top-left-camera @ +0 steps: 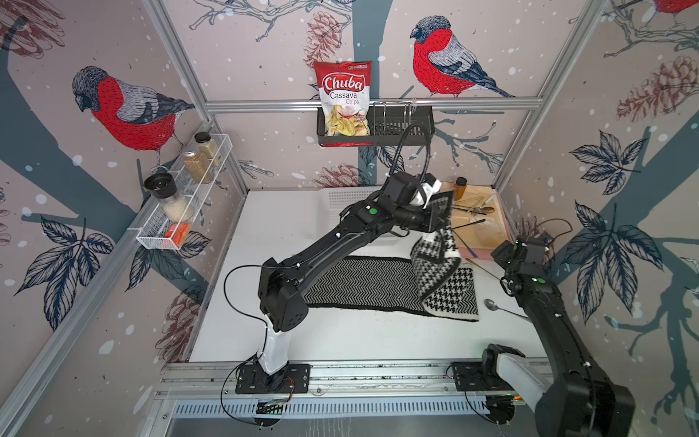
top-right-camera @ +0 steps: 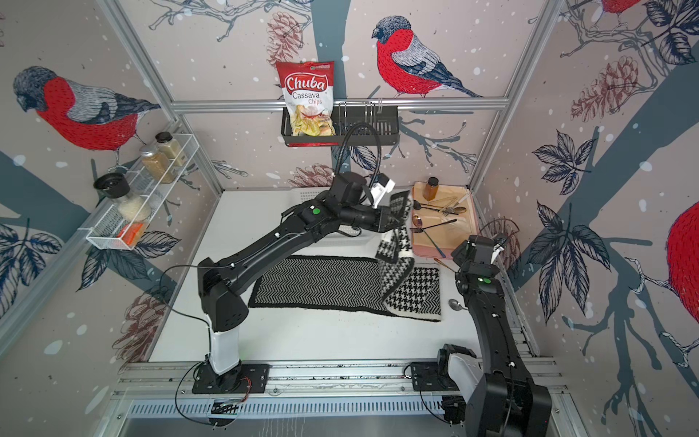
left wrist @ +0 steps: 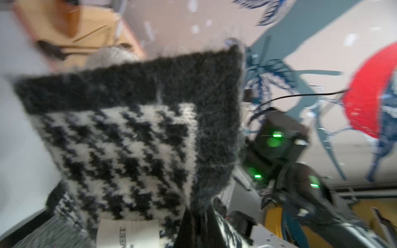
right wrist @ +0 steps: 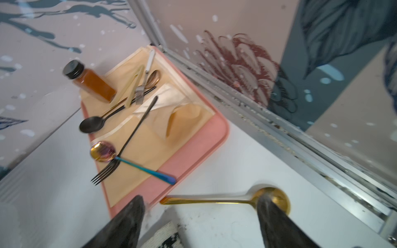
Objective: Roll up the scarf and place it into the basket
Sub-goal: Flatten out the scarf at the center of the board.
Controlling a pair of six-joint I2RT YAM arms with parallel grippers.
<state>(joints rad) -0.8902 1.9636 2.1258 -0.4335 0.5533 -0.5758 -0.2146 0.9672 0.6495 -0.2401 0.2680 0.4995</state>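
The scarf (top-left-camera: 363, 283) lies across the table, herringbone side up on its left stretch and houndstooth at its right end (top-right-camera: 416, 295). That right end is lifted and folded back leftward. My left gripper (top-left-camera: 438, 221) is shut on its black-edged corner, which fills the left wrist view as scarf (left wrist: 129, 139). The white basket (top-left-camera: 340, 198) stands at the back, mostly hidden behind the left arm. My right gripper (right wrist: 202, 198) is open and empty, low over the table just past the scarf's right end. A corner of the scarf (right wrist: 167, 236) shows between its fingers.
A pink tray (top-left-camera: 480, 251) with a yellow mat, cutlery and an amber bottle (top-left-camera: 460, 188) fills the back right corner. A gold spoon (right wrist: 214, 200) lies beside it, a silver spoon (top-left-camera: 491, 304) near the right arm. A black rack with a chips bag (top-left-camera: 342, 98) hangs on the back wall.
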